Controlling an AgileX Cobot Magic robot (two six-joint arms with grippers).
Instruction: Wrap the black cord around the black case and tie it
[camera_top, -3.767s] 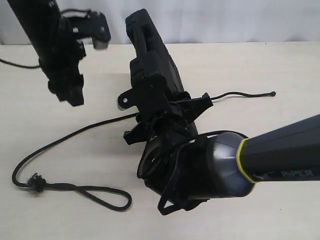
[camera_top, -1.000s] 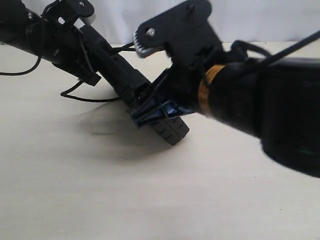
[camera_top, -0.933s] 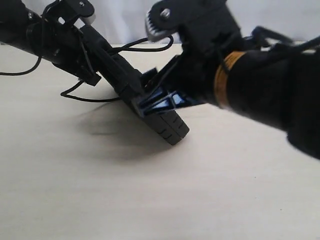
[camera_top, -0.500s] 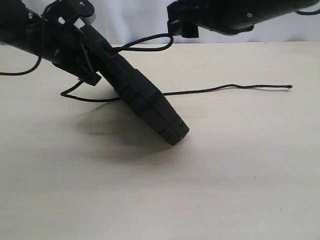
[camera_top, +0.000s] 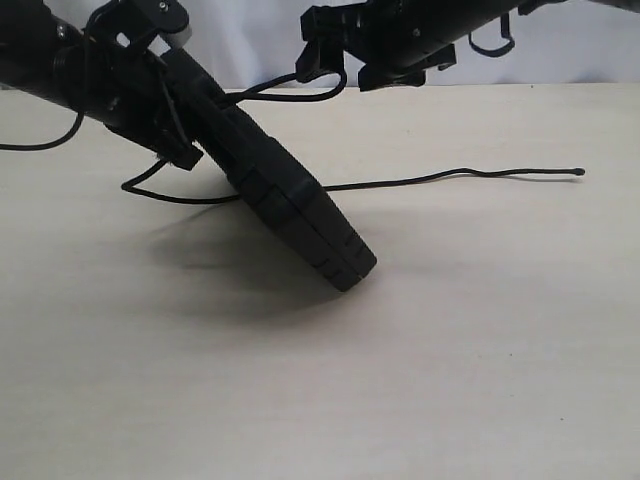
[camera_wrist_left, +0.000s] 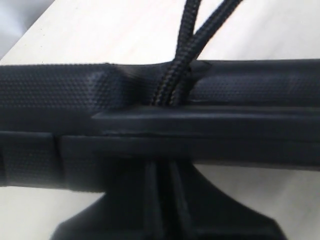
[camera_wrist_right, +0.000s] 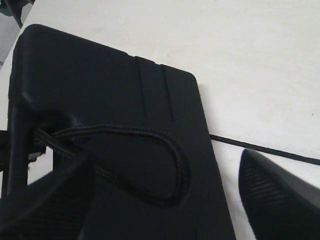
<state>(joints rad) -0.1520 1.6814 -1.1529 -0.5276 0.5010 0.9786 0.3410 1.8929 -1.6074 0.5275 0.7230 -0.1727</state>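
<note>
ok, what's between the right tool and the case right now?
In the right wrist view, a loop of the black cord lies on the case, between the open tool's fingers. The exterior view shows that loop under the tool.

The near tabletop (camera_top: 330, 400) is left open; passage behind is blocked by the tilted black case (camera_top: 290, 210) and the black cord (camera_top: 450, 178).

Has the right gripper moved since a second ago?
Yes. The right gripper has moved left and back, now above the cord loop near the table's far edge.
</note>
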